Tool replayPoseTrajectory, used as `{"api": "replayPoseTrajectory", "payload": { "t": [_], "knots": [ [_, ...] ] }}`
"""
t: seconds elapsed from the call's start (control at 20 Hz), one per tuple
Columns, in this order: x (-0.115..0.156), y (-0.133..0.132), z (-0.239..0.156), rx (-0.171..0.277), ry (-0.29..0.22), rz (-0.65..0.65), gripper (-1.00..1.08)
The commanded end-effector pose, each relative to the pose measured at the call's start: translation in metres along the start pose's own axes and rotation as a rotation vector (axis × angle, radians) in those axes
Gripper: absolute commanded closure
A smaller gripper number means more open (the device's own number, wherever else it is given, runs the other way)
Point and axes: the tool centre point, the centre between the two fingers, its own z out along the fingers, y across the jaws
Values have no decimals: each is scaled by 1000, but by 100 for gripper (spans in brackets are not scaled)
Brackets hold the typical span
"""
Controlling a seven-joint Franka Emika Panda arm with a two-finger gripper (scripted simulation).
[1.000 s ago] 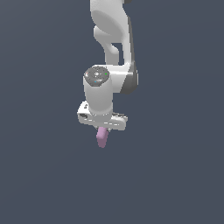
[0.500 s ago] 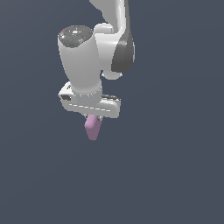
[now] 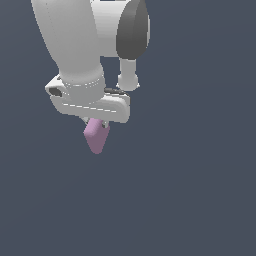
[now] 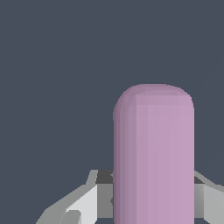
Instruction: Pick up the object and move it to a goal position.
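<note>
The gripper (image 3: 95, 122) apparently clamps the object (image 3: 96, 137) (hanging below it).

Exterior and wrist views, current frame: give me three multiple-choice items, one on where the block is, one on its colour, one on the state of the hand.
1. Where is the block?
A. Lying flat on a surface
B. Hanging below the hand
C. Resting on top of the arm

2. What colour is the block?
A. Pale pink-lilac
B. Bright green
C. Dark red

3. What state is the hand in?
A. Open and empty
B. Out of view
C. Shut on the block

Answers: 1 B, since the exterior view shows the block sticking out beneath the white hand with nothing under it. 2 A, plain in both views. 3 C, since the wrist view shows the block standing between the fingers.
</note>
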Motion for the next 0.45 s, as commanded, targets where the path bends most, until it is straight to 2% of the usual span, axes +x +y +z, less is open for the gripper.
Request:
{"api": "replayPoseTrajectory", "payload": {
  "t": [0.0,0.4],
  "knots": [
    [1,2,-8,0,-1,-1,108],
    [3,3,-11,0,-1,-1,108]
  ]
}}
